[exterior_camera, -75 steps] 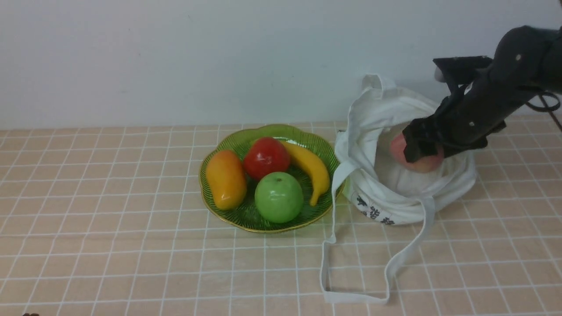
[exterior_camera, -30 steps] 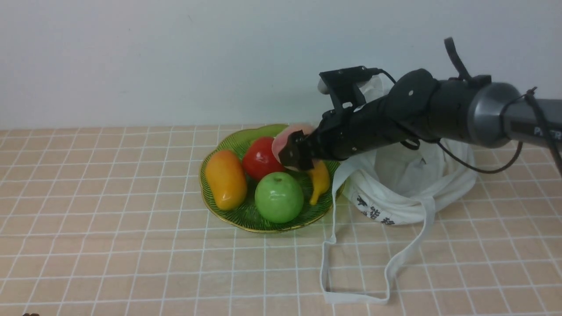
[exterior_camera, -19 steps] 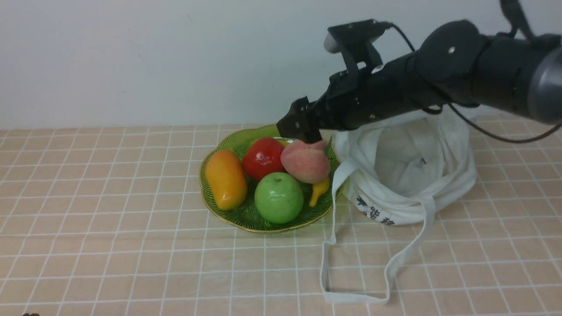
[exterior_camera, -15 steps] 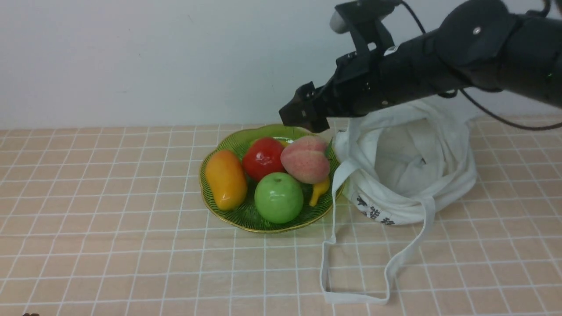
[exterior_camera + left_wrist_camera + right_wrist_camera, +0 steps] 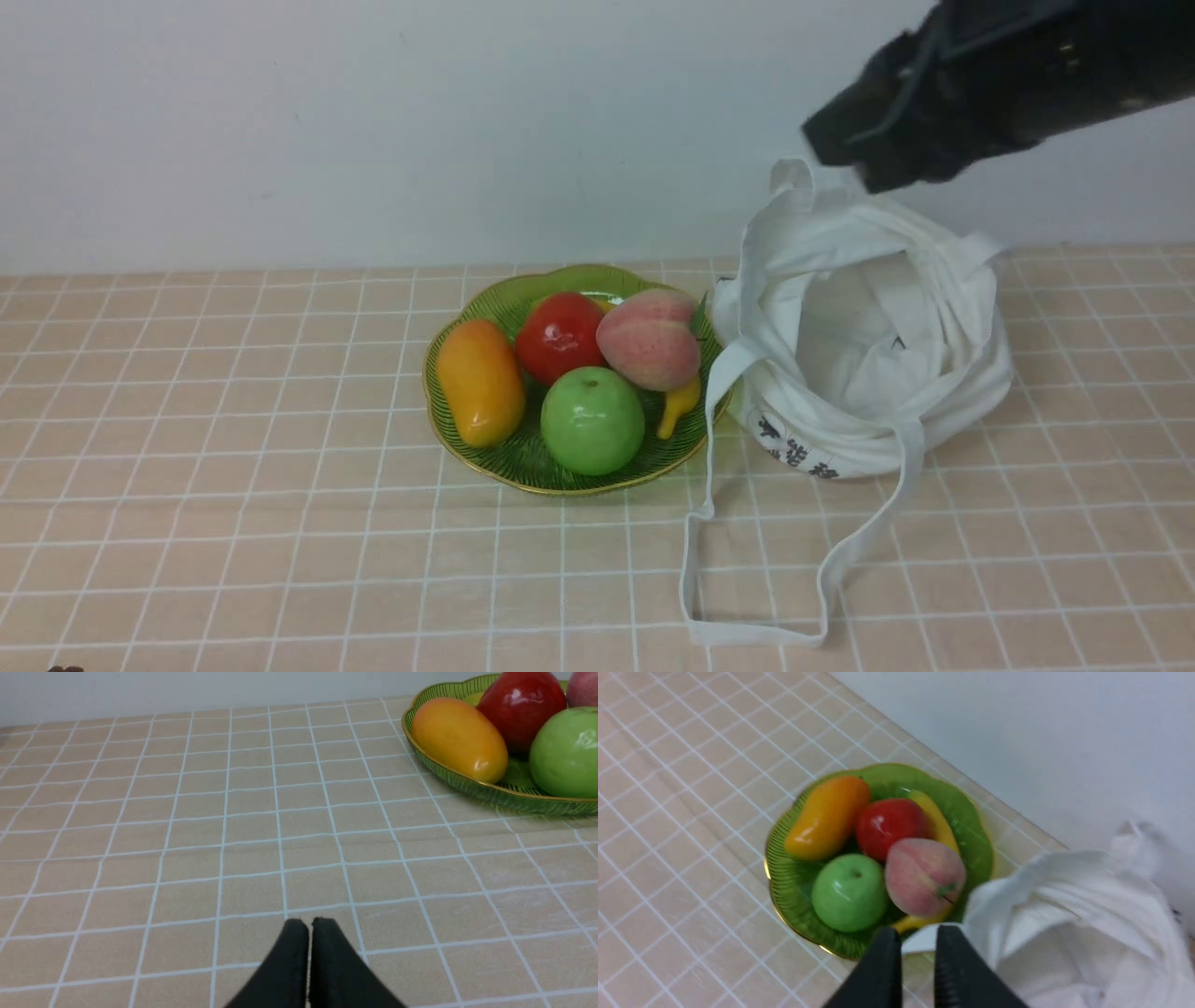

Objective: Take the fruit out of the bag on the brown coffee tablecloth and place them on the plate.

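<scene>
The pale pink peach-like fruit (image 5: 649, 341) lies in the green plate (image 5: 523, 459), leaning on a banana beside the glossy red fruit and the green apple. It also shows in the right wrist view (image 5: 924, 875). The white bag (image 5: 868, 373) sits slumped and open just right of the plate on the tan grid tablecloth (image 5: 233, 467); I see no fruit inside it. My right gripper (image 5: 837, 154) hangs high above the bag's far rim, empty, its jaws a narrow gap apart (image 5: 917, 928). My left gripper (image 5: 309, 924) is shut and empty, low over the cloth left of the plate (image 5: 514, 800).
An orange mango (image 5: 481, 381), a red fruit (image 5: 560, 336), a green apple (image 5: 593, 420) and a yellow banana (image 5: 680, 401) share the plate. The bag's long strap (image 5: 747, 635) loops forward over the cloth. A white wall stands behind.
My right gripper carried the peach from the bag to the plate, let it go there, then rose and drew back to the right above the bag.
</scene>
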You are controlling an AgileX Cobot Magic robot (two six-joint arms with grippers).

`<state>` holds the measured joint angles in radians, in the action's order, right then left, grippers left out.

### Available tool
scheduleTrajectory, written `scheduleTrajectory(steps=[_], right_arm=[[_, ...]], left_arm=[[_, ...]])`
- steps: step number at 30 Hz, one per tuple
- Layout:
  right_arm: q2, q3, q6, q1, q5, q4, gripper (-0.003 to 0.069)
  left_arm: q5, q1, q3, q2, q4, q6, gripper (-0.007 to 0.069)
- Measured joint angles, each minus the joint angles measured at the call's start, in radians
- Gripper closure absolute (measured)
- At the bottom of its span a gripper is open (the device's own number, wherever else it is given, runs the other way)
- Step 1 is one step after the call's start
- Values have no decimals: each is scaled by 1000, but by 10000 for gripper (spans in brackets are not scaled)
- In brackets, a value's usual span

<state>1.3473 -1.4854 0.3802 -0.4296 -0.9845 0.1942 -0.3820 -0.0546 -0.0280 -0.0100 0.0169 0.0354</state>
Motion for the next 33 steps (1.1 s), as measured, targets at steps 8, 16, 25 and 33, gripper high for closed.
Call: scheduleTrajectory(steps=[8, 16, 25, 33], right_arm=[[-284, 35, -326, 0, -117, -225, 671], [-713, 468, -508, 0, 67, -275, 671], [-918, 968, -522, 0, 665, -249, 672], [-928, 1067, -522, 0, 809, -249, 672]], left_arm=[[0, 0, 0, 0, 0, 0, 632], [0, 0, 0, 0, 0, 0, 632], [0, 0, 0, 0, 0, 0, 632], [0, 0, 0, 0, 0, 0, 632]])
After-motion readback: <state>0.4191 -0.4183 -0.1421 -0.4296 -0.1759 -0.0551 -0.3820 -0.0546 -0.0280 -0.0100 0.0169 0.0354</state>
